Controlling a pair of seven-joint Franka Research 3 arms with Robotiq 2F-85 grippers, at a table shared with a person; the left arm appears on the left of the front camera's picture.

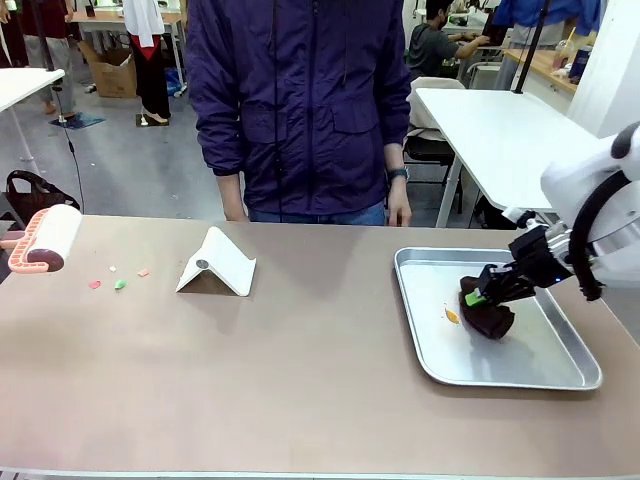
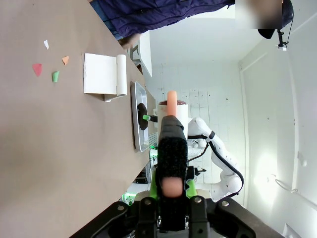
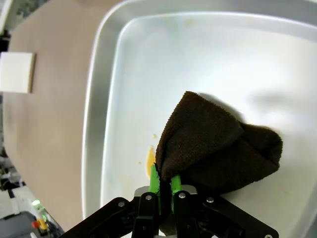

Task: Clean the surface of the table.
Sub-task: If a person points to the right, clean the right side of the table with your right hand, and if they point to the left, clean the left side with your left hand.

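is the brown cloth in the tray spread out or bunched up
Bunched up. The cloth sits as a rumpled lump on the tray, one corner pinched in the right gripper.

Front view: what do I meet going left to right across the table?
Lint roller → coloured paper scraps → white folded card → silver metal tray → orange smear → brown cloth, gripped by the right hand.

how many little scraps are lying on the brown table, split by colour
red scrap: 1
green scrap: 1
orange scrap: 1
white scrap: 1
total on the table: 4
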